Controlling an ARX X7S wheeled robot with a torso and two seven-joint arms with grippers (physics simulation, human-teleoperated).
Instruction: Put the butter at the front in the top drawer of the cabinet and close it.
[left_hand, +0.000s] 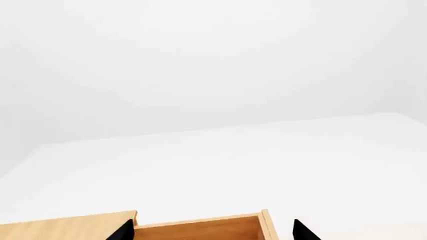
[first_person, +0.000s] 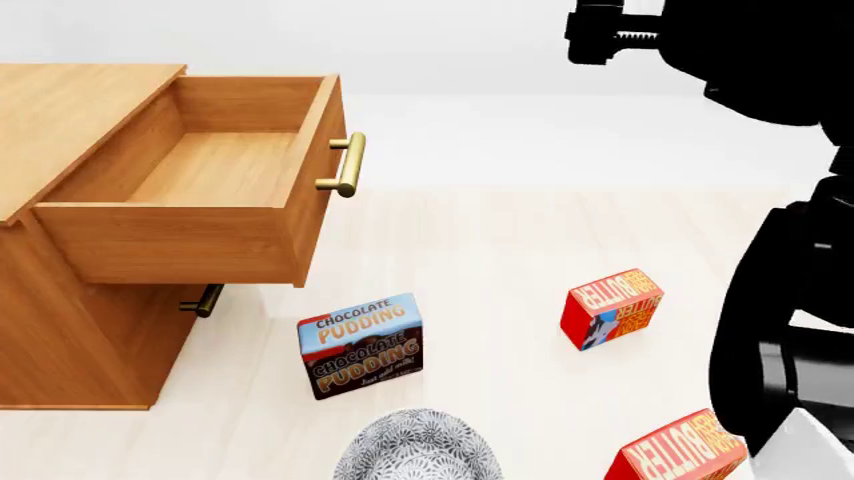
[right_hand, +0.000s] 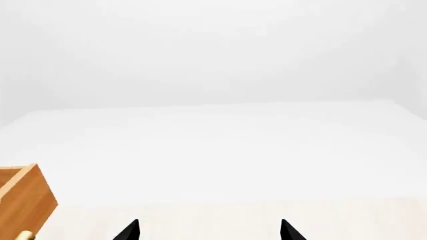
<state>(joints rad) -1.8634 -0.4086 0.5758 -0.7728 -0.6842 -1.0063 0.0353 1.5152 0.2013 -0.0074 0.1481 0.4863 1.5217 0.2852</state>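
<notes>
At the far left of the head view stands the cabinet (first_person: 80, 300), its top drawer (first_person: 200, 190) pulled fully out and showing a bare wooden floor; the brass handle (first_person: 344, 165) faces right, and the lower drawer (first_person: 200, 300) is shut. Right of the cabinet a Chocolate Pudding box (first_person: 363, 345) stands upright on the pale worktop (first_person: 467, 250), with a grey patterned bowl (first_person: 416, 448) in front of it at the picture's lower edge.

Further right are two butter boxes. The rear box (first_person: 614, 307) sits tilted in mid-worktop. The butter (first_person: 678, 450) wanted is the front one, at the lower right, partly cut off by the frame, its long axis running diagonally up and to the right, just beside the dark right arm (first_person: 787, 300).

The left end effector (left_hand: 210, 231) is short of the open drawer, tips spread and holding nothing. The right end effector (right_hand: 210, 231) is likewise spread and empty, looking out over bare worktop past the drawer corner. Judging by position, the right arm is much nearer; the butter lies below and behind its camera's gaze, so it would need to pitch down and draw back.
</notes>
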